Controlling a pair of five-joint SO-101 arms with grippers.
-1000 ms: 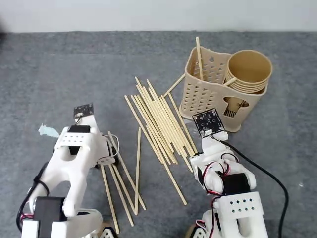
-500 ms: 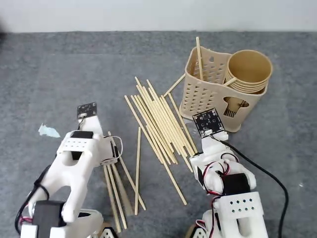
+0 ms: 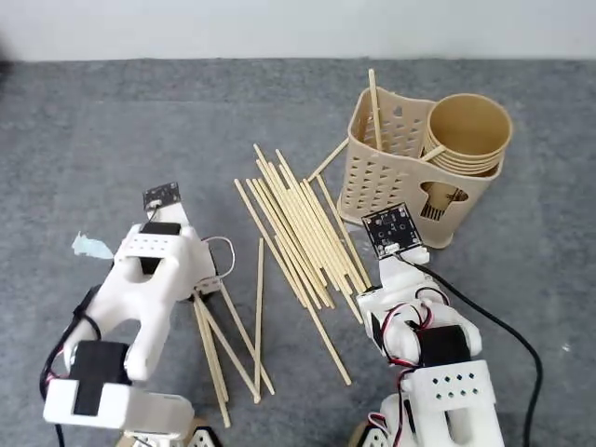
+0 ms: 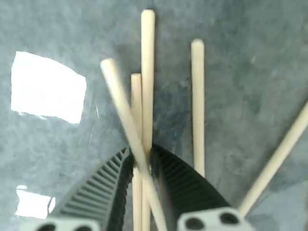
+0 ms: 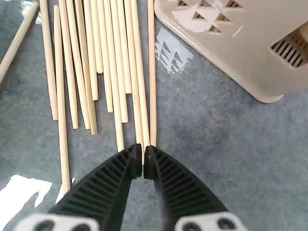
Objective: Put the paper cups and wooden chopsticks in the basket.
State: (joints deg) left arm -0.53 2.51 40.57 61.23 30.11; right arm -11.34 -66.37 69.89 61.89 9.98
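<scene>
My left gripper is shut on a few wooden chopsticks that run out between its jaws, one of them crossing the others at a slant. From above, this small bunch fans out on the grey mat beside the left arm. A larger pile of chopsticks lies in the middle. My right gripper is shut with nothing in it, its tips at the near ends of that pile. The beige basket holds stacked paper cups and one upright chopstick.
A single chopstick lies between the two groups. A small blue scrap sits on the mat left of the left arm. The basket's corner stands just beyond the right gripper. A black cable trails from the right arm.
The left arm has shifted and turned slightly, and its gripper has closed on the small bunch of chopsticks. The right arm has not moved.
</scene>
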